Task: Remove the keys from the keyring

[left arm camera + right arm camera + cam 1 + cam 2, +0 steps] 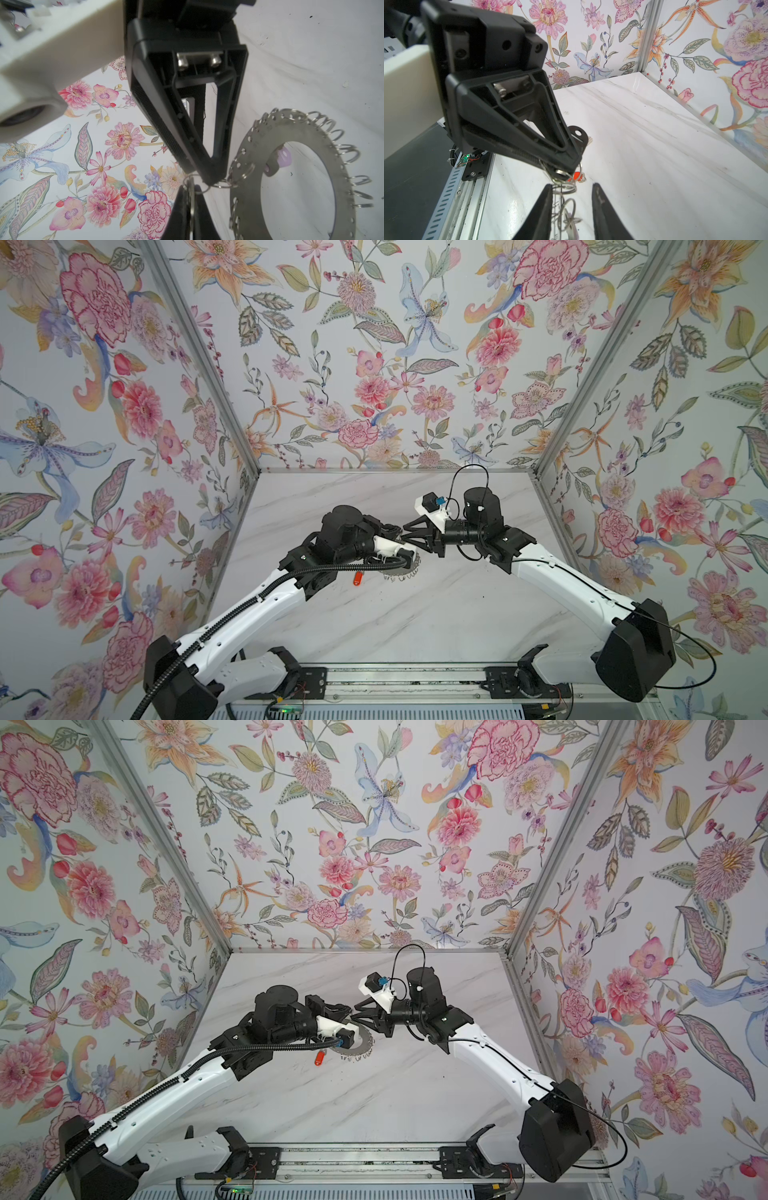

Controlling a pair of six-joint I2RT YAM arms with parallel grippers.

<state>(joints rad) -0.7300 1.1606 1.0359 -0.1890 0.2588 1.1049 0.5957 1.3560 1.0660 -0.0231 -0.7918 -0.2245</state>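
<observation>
Pale tag (283,156) seemingly on keyring (270,135)

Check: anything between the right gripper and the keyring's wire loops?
Nothing visible blocks it. The right gripper's open jaws straddle wire loops at the keyring's rim. The left gripper, shut on a small wire loop, sits tip to tip with it, crowding the spot rather than blocking.

Jaws meet over keyring (361,1044); table (374,1094) front free
</observation>
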